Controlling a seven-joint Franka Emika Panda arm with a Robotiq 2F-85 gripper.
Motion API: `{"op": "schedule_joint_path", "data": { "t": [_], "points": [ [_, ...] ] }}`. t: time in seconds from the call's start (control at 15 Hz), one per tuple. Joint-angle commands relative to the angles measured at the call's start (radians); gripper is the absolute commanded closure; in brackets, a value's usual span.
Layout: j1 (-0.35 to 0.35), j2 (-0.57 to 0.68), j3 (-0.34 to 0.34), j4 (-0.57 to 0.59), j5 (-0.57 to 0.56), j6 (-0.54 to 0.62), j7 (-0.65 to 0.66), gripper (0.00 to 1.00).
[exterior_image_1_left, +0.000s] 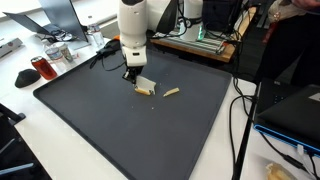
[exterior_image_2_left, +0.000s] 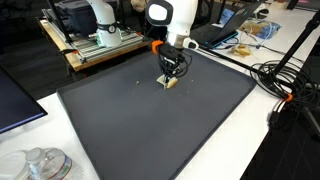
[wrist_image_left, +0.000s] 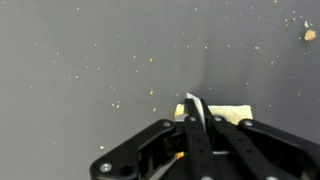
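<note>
Though closed, tool (wrist_image_left: 192, 104) at bread (wrist_image_left: 228, 110).

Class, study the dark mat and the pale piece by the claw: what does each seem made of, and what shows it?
The mat: probably rubber or foam sheet, matte dark grey, no glare. The pale piece at the claw: perhaps bread or cracker, dry and rough, since tan crumbs lie scattered around it.
</note>
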Motion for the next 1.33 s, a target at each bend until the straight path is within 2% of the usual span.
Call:
{"op": "schedule_joint_path", "data": {
  "t": [0.0, 0.33, 0.87, 1.07, 1.27],
  "points": [
    [-0.018, 0.039, 0.052, 0.001, 0.088, 0.001, -0.070, 0.99],
    [0.006, 0.041, 0.032, 0.001, 0.070, 0.006, -0.054, 0.99],
    [0.112, 0.045, -0.074, 0.003, -0.158, 0.020, 0.118, 0.99],
    [0.105, 0.054, -0.078, 0.008, -0.200, 0.015, 0.157, 0.99],
    [0.080, 0.064, -0.077, 0.013, -0.193, 0.016, 0.163, 0.99]
  ]
}}
